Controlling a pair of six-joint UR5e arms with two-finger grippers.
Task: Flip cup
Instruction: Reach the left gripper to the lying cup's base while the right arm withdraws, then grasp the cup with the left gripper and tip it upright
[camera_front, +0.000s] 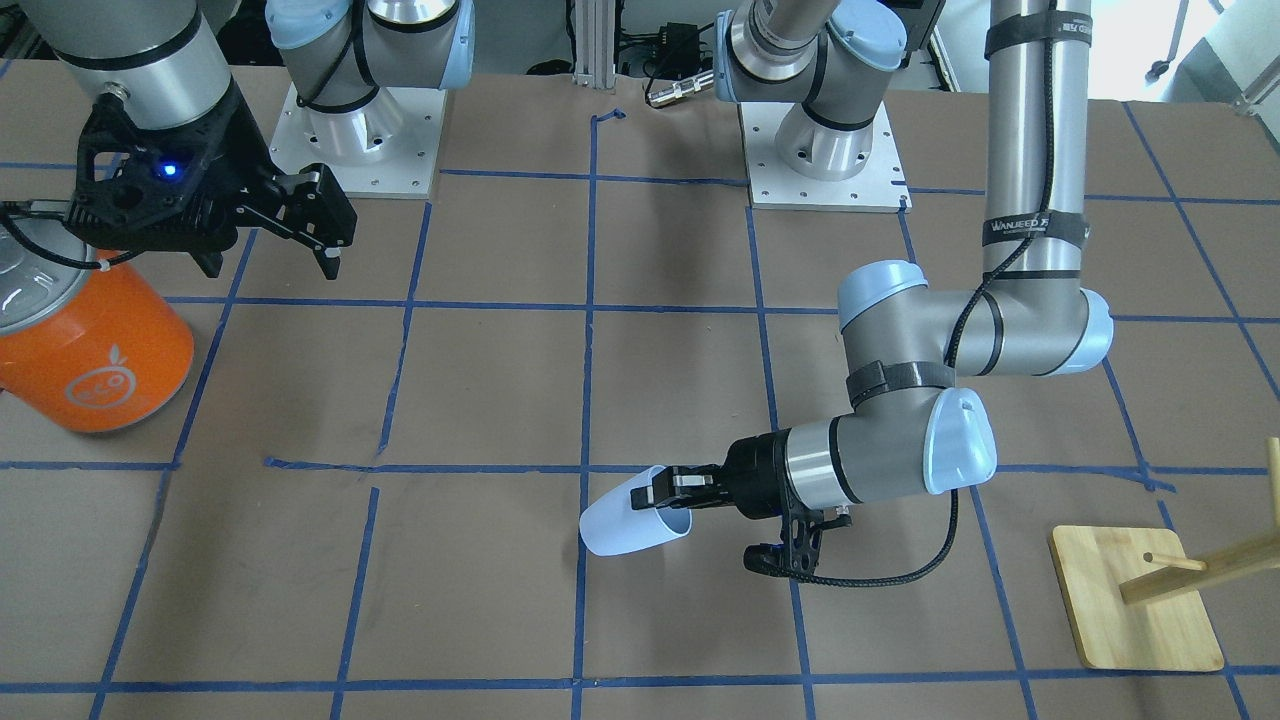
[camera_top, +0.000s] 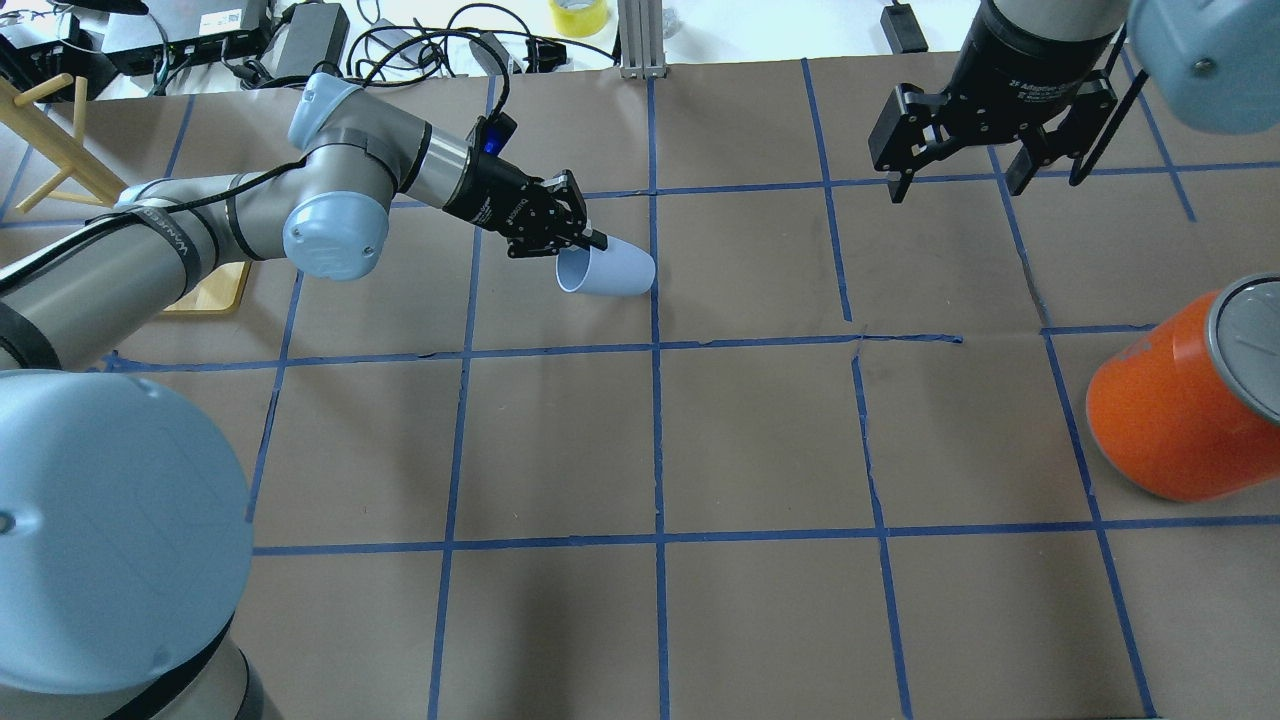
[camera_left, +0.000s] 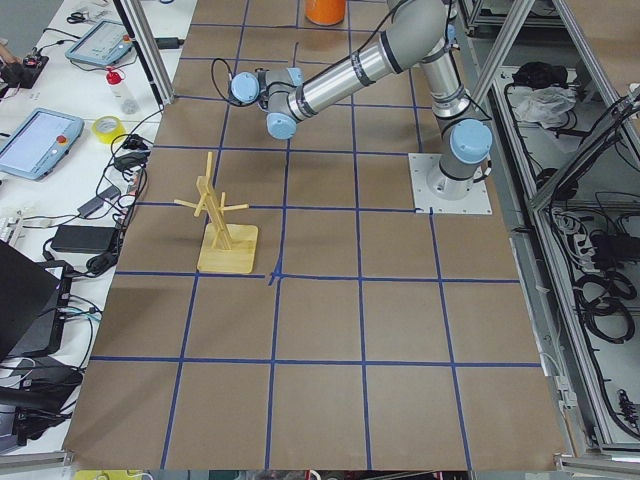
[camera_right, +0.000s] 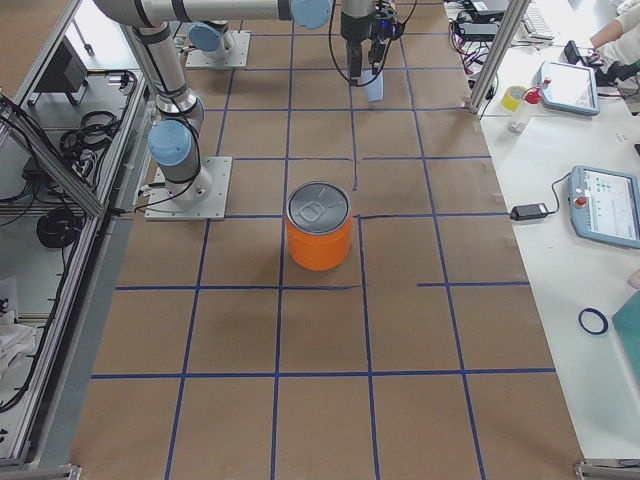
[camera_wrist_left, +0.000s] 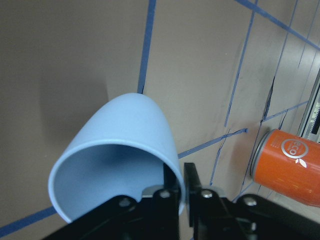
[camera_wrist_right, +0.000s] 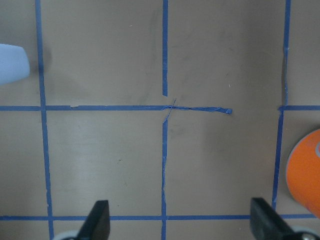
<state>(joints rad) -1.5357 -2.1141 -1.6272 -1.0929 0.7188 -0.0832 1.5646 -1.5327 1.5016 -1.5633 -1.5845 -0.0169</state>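
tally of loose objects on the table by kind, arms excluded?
cup: 1
orange can: 1
wooden peg stand: 1
Total: 3

Cup (camera_front: 622, 528) was plain pale blue, no pattern. Table (camera_front: 480, 380) was brown paper with a blue tape grid. Can (camera_front: 110, 355) was orange with a silver lid and white fruit logo. Left gripper (camera_front: 652, 492) and right gripper (camera_top: 955, 190) were black. Left arm (camera_front: 1030, 120) was silver-grey with pale blue joint caps. Stand (camera_front: 1120, 630) was light wood.
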